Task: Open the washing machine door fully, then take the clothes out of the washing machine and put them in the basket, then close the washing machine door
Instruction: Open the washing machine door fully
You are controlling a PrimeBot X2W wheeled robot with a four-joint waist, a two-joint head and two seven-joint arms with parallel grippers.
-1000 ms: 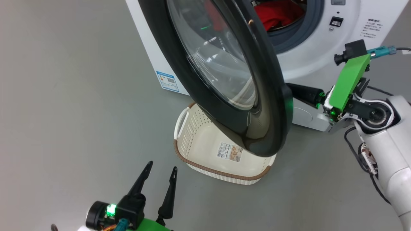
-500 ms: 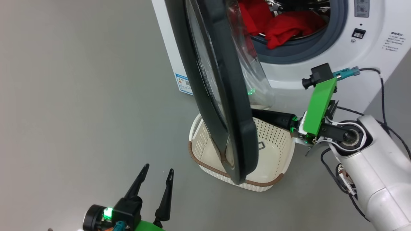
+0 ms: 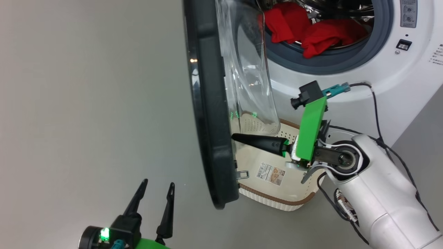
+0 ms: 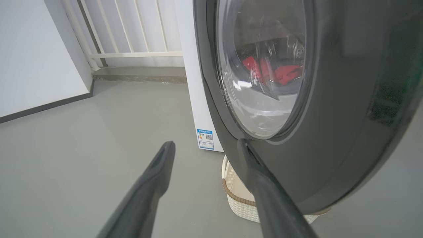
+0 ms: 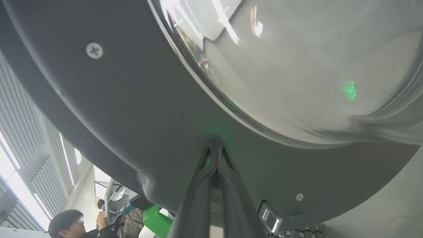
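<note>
The washing machine door stands swung out, edge-on in the head view, its glass bowl facing the drum. My right gripper is shut with nothing in it, and its tip presses on the door's inner rim just below the glass. Red clothes lie in the drum of the white washing machine. The cream basket sits on the floor under the door. My left gripper hangs open at the lower left, apart from the door's outer face.
Grey floor spreads out left of the machine. A white railing and a wall stand behind it. The blue label marks the machine's side. A person shows at the lower left of the right wrist view. Cables trail from my right wrist.
The door has swung wider, from angled across the basket to edge-on, with my shut right gripper following behind it. The head camera has shifted. My left gripper stays open.
</note>
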